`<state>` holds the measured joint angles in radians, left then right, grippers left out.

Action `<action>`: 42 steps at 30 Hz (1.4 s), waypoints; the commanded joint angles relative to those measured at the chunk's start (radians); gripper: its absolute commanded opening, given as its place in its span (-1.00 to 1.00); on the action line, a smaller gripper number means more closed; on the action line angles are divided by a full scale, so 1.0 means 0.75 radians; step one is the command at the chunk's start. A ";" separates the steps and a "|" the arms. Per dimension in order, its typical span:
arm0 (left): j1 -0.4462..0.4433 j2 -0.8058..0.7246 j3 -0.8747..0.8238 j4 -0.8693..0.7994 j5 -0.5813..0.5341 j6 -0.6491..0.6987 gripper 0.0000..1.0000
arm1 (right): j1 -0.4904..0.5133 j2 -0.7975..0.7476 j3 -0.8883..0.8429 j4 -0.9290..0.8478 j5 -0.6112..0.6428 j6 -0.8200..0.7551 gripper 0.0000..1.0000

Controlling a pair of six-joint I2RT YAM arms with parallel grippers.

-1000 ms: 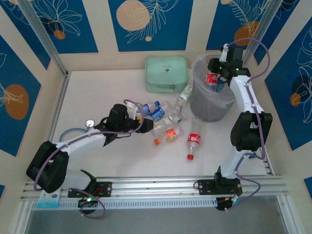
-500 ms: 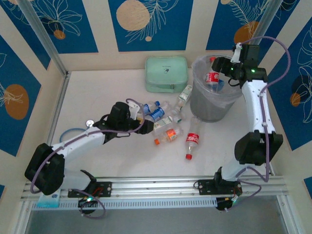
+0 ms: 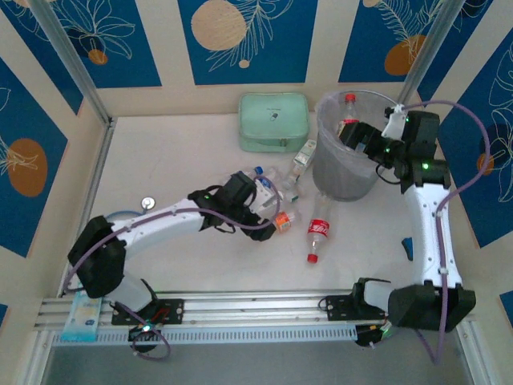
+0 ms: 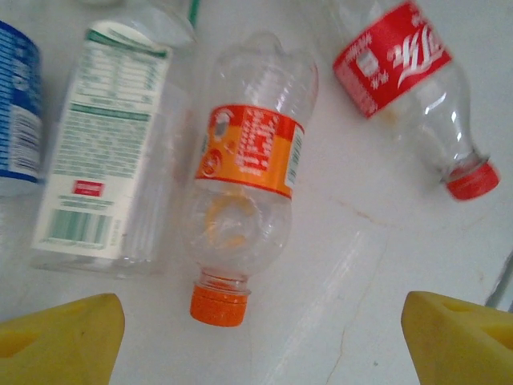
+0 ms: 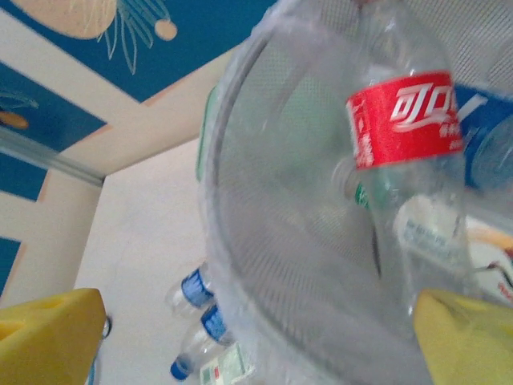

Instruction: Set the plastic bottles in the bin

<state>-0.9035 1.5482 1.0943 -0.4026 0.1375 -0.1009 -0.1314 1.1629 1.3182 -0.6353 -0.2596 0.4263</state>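
Several plastic bottles lie in a cluster left of the bin point(image 3: 346, 172). An orange-labelled bottle point(image 4: 248, 160) lies on the table with its orange cap toward my left gripper point(image 4: 260, 345), which hovers open just above it point(image 3: 268, 210). A white-and-green-labelled bottle point(image 4: 112, 152) lies to its left and a red-labelled bottle point(image 4: 401, 56) to its right point(image 3: 317, 233). My right gripper point(image 3: 361, 138) hangs open over the bin's right rim, with nothing between its fingers point(image 5: 256, 341). Another red-labelled bottle point(image 5: 405, 120) stands loose inside the bin point(image 5: 264, 200), cap up point(image 3: 349, 120).
A mint-green case point(image 3: 274, 120) lies at the back, left of the bin. Two blue-labelled bottles point(image 5: 204, 309) lie by the bin's foot. A small round metal thing point(image 3: 147, 203) rests at the left. Walls close the table on three sides.
My right gripper opened and let the red-labelled bottle go into the bin, then rose and drew back toward the front. My left gripper moved right, over the orange-labelled bottle.
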 commanded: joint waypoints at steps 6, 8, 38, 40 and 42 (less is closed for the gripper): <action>-0.097 0.253 0.170 -0.064 -0.198 0.154 0.57 | -0.058 -0.245 -0.246 0.061 -0.232 0.112 0.98; -0.112 0.300 0.188 -0.047 -0.204 0.163 0.49 | -0.092 -0.277 -0.277 0.099 -0.288 0.152 0.98; -0.135 0.097 0.217 -0.087 -0.398 0.108 -0.16 | 0.113 -0.379 -0.290 0.105 -0.301 0.032 0.89; -0.124 0.014 0.156 -0.024 -0.386 0.084 -0.16 | 0.159 -0.369 -0.316 0.134 -0.264 0.071 0.86; -0.104 -0.054 0.112 0.005 -0.365 0.042 -0.17 | 0.187 -0.355 -0.332 0.135 -0.187 0.112 0.82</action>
<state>-0.9962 1.5570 1.2228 -0.4423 -0.1360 -0.0223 -0.0170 0.8898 1.0904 -0.5266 -0.4808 0.4744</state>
